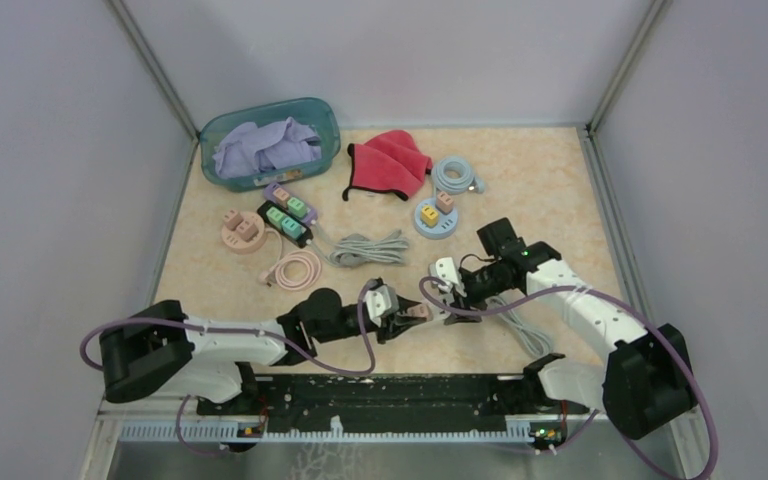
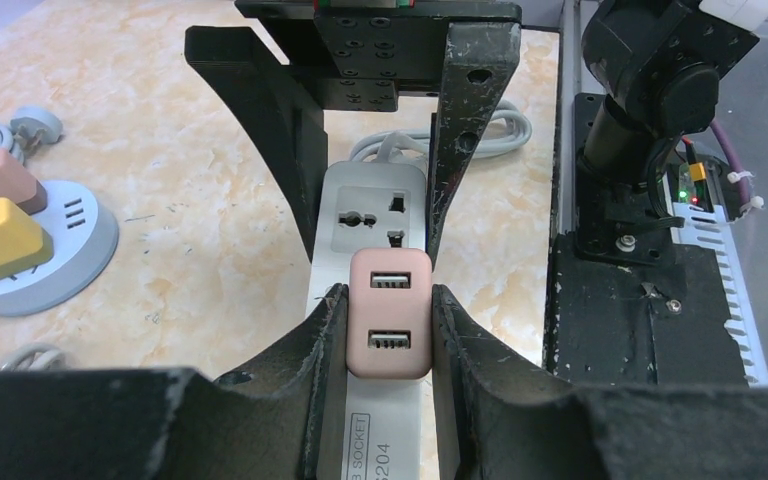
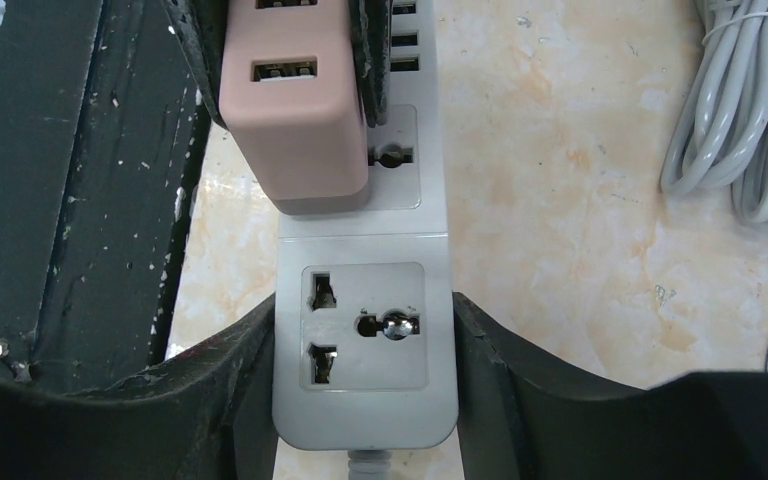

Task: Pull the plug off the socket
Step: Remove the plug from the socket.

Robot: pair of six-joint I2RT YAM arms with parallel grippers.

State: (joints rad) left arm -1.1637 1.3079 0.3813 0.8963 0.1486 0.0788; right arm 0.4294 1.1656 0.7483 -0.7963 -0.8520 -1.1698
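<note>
Pale pink plug (boxy, two USB ports) sits in the white socket strip by the near edge of the table, left gripper clamped on it, right gripper clamped on the strip.

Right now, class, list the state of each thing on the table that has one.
pink USB plug, plugged into the power strip
power strip, end socket empty
left gripper, jaws shut on pink USB plug
right gripper, jaws shut on power strip
teal basket, holding purple cloth
</note>
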